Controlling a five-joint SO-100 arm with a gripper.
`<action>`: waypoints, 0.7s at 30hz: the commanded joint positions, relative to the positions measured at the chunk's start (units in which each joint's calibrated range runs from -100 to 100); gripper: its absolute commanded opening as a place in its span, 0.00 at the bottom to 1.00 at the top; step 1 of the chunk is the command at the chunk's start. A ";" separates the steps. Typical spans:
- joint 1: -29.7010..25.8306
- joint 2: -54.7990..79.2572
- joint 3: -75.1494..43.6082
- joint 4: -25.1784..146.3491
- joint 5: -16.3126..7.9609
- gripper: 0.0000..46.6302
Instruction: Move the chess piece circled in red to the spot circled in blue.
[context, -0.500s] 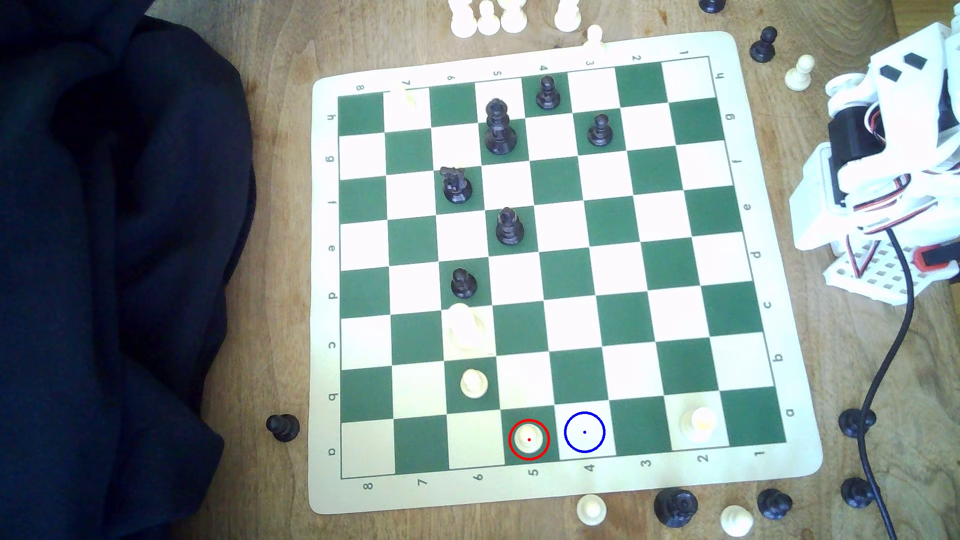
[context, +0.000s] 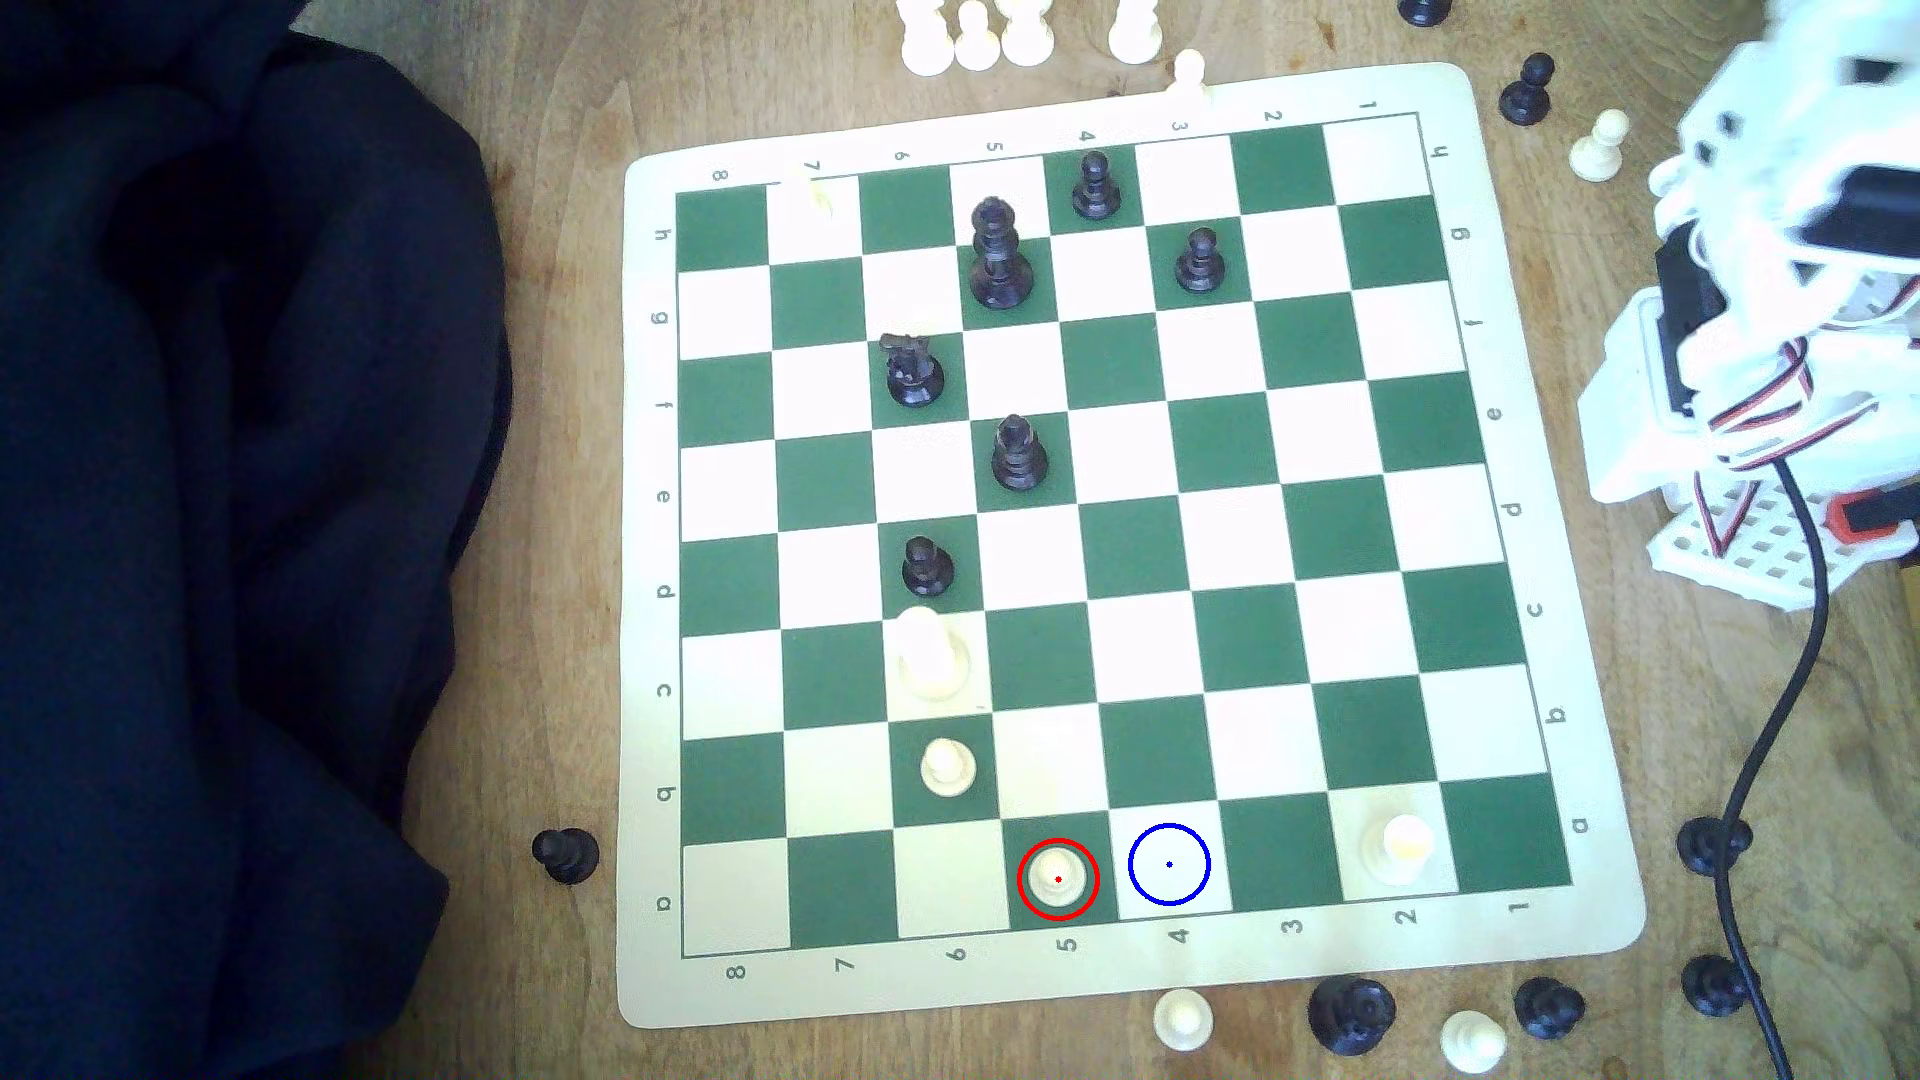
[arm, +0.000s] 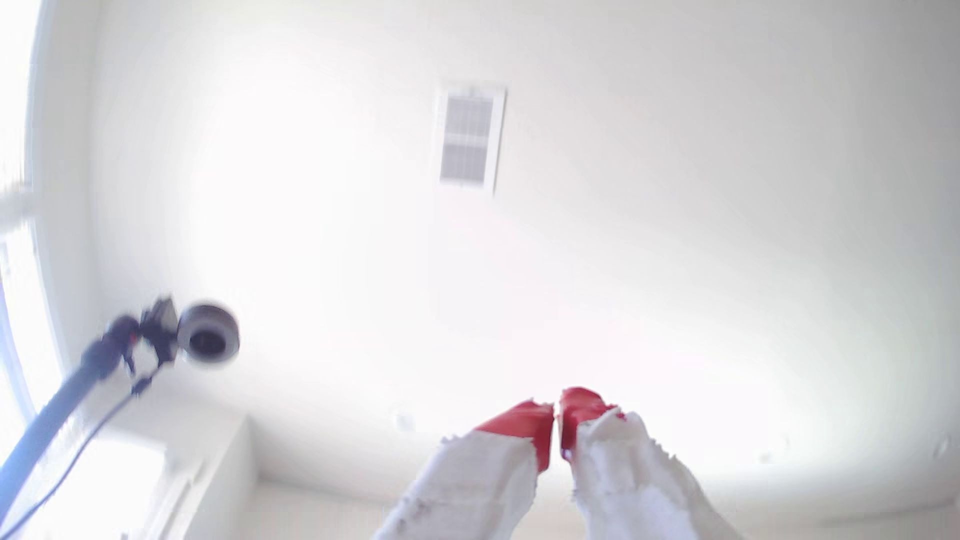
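1 small white pawn (context: 1058, 879) stands on the green square ringed in red, in the chessboard's (context: 1132, 971) near row in the exterior view. The white square with the blue circle (context: 1169, 864) is just beside it, toward the exterior view's right. The white robot arm (context: 1766, 312) sits on the table (context: 540, 727), well apart from the pawn.

In the wrist view, the end effector (arm: 556, 415) points up at the ceiling, its red tips pressed nearly together, pinching nothing.
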 joint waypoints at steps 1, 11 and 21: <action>-1.23 -0.03 1.17 12.75 -0.15 0.00; -3.03 0.06 -13.24 63.20 -0.34 0.02; -11.95 16.35 -35.00 98.33 -1.12 0.02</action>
